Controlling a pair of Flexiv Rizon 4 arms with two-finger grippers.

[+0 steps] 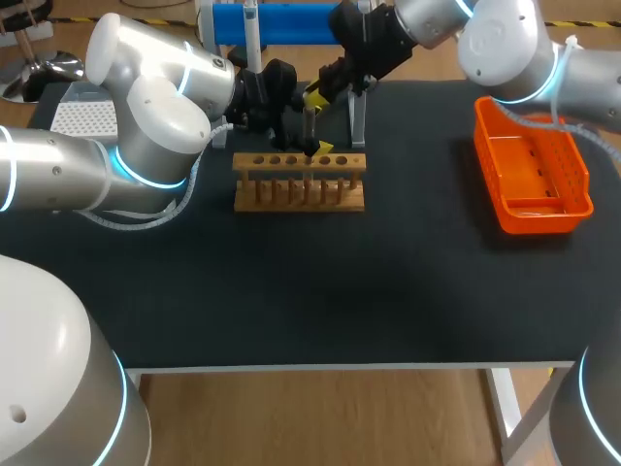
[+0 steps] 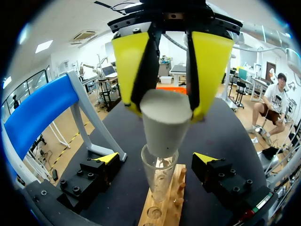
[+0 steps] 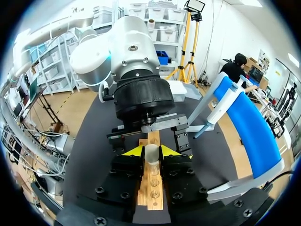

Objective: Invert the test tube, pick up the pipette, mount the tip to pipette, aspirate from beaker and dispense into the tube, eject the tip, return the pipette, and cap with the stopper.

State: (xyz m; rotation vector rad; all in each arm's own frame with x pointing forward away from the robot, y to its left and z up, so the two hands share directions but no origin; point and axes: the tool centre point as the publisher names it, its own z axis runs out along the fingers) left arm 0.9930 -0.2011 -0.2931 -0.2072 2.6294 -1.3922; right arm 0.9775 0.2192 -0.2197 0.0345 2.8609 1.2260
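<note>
Test tube [image 2: 159, 178] upright in rack [image 1: 299, 194]; right pincer [image 2: 165, 109] pinching stopper [image 2: 164, 129] at its mouth; left pincer [image 3: 151, 151] spread, flanking it.

1. Left arm [image 1: 146, 136]: comes in from the left side, bends at a bulky white elbow, and carries its black wrist [image 1: 262, 92] in to the far middle.
2. Left gripper [image 2: 163, 110]: points down from that wrist and holds both yellow fingers [image 2: 129, 66] spread on two sides of the test tube.
3. Right arm [image 1: 524, 49]: comes in from the far right corner and slants down and across toward the other arm's wrist.
4. Right gripper [image 3: 151, 151]: sits just above the other gripper and faces that arm head-on. Shows its fingers [image 2: 109, 159] closed on a white stopper from two sides.
</note>
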